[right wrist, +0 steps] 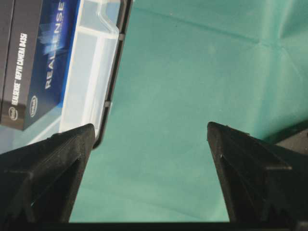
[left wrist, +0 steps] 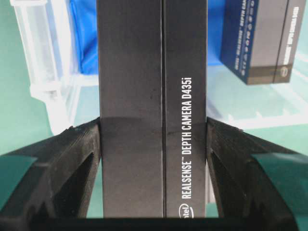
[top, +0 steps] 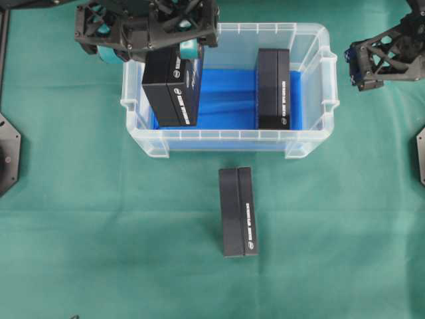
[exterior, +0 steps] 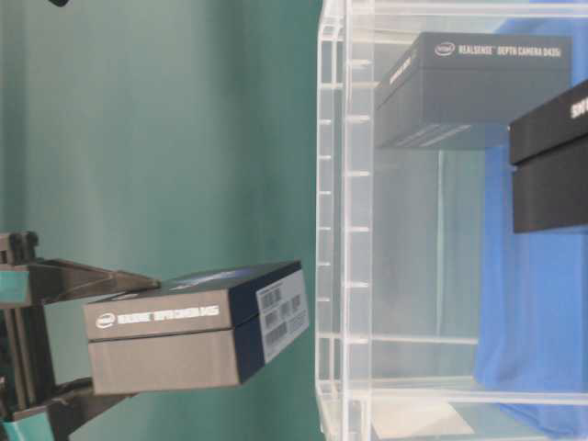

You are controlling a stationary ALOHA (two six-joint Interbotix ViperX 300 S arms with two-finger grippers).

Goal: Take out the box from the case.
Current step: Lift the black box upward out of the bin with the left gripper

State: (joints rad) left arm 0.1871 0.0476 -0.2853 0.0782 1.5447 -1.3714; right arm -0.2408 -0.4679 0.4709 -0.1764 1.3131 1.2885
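Note:
My left gripper (top: 169,53) (left wrist: 154,125) is shut on a black box (top: 174,86) (left wrist: 154,72) marked RealSense Depth Camera, its fingers (left wrist: 82,149) pressed against both long sides. The box hangs above the left end of the case (top: 226,143) (left wrist: 43,57). In the table-level view the box (exterior: 184,335) is outside the rim of the clear case (exterior: 344,230). A second black box (top: 273,88) (left wrist: 262,38) (right wrist: 29,62) stands on the blue lining at the right end. My right gripper (top: 358,65) (right wrist: 149,130) is open over the cloth beside the case's right rim (right wrist: 91,53).
A third black box (top: 238,211) lies on the green cloth in front of the case. Black fixtures (top: 8,156) sit at the left and right table edges. Green cloth covers the whole table.

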